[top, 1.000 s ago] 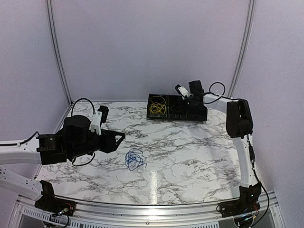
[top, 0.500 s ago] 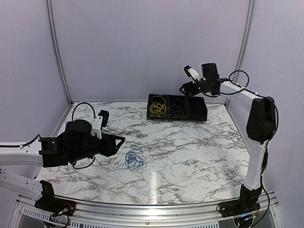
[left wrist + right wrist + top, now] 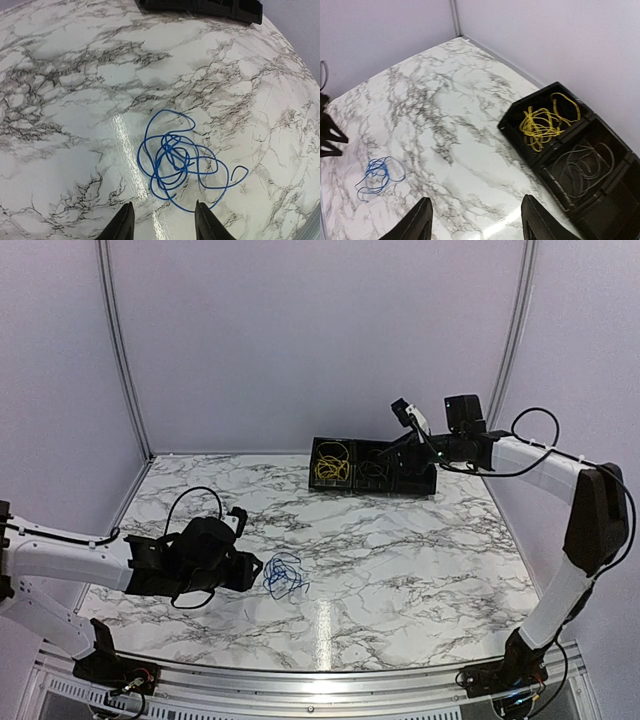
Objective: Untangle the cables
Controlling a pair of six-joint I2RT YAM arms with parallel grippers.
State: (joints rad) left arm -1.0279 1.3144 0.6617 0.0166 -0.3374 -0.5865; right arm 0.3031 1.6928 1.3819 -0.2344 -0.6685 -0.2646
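The blue cable lies in a loose tangle on the marble table, near the front left. Just left of it, low over the table, my left gripper is open; the tangle's near loops lie just ahead of its empty fingertips. The yellow cable rests in the left compartment of a black tray. A black cable fills the middle compartment. High above the tray's right end, my right gripper hangs open and empty.
The tray stands at the back of the table against the purple wall. Its right compartment is dark and I cannot make out any contents. Straight metal frame posts rise at both back corners.
My left arm has dropped low beside the blue cable. My right gripper has lifted out of the tray, opened, and swung up and to the right.
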